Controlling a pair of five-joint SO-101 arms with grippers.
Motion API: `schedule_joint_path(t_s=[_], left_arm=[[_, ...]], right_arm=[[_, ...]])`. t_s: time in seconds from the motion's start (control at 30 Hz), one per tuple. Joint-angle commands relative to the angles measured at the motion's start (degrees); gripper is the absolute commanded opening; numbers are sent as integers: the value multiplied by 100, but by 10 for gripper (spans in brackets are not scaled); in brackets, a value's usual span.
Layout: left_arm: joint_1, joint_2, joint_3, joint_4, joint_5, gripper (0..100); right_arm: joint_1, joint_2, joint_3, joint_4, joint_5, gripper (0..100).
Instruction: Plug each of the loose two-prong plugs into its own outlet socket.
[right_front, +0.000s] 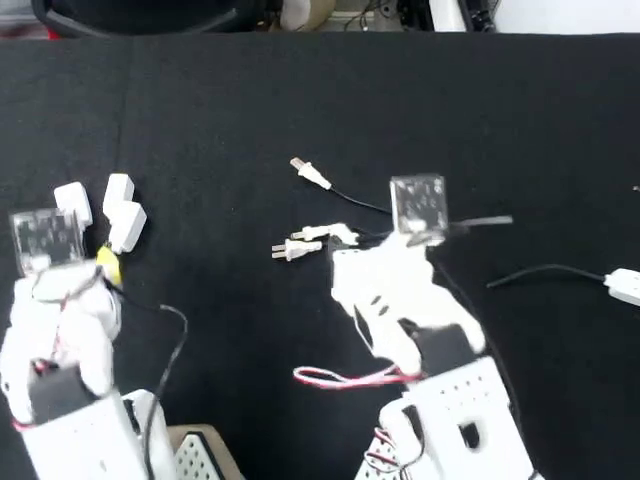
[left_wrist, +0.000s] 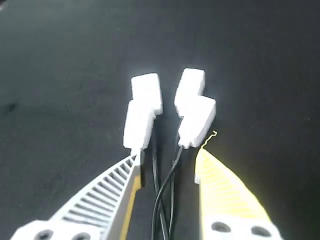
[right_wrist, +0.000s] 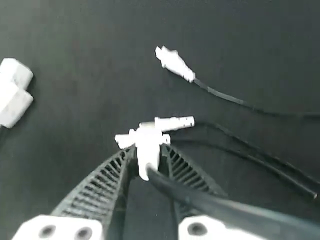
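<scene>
Plugs, four in all, lie near the middle of the black desk (right_front: 250, 100). One plug (right_wrist: 147, 141) is in the right pincer (right_wrist: 148, 152), whose fingers are closed against both sides of its white body. Two more plugs lie side by side just beyond it, so close that I cannot tell whether they touch it. The fourth plug (right_wrist: 175, 65) lies farther out and apart from the others, with its black cable (right_wrist: 240, 102) trailing away across the desk.

Well apart from the plugs, four white sockets sit in two pairs in front of the left arm. One socket (left_wrist: 142, 107) has the tip of the white finger (left_wrist: 117, 182) at its rear end. Another socket (left_wrist: 196, 105) lies just ahead of the yellow finger (left_wrist: 225, 192). The left pincer (left_wrist: 167, 156) is partly open and grips nothing. The sockets' black leads (left_wrist: 162, 200) run back through the gap between its fingers.

In the high view a further white connector (right_front: 625, 287) with a dark lead rests at the desk's edge on the right arm's side.
</scene>
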Motion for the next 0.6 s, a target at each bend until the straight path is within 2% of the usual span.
schedule_joint_path(t_s=[0.0,0.33,0.4,0.57], left_arm=[[321,2382,-1244,-404,-510,188],[347,6101,-3231,-466,-809,188],[286,6611,-3354,-862,-1064,188],[75,7613,-3371,-1943,-1134,208]], right_arm=[[44,470,-365,-264,44,11],[53,514,-365,-290,44,11],[53,514,-356,-299,44,11],[53,514,-356,-308,44,11]])
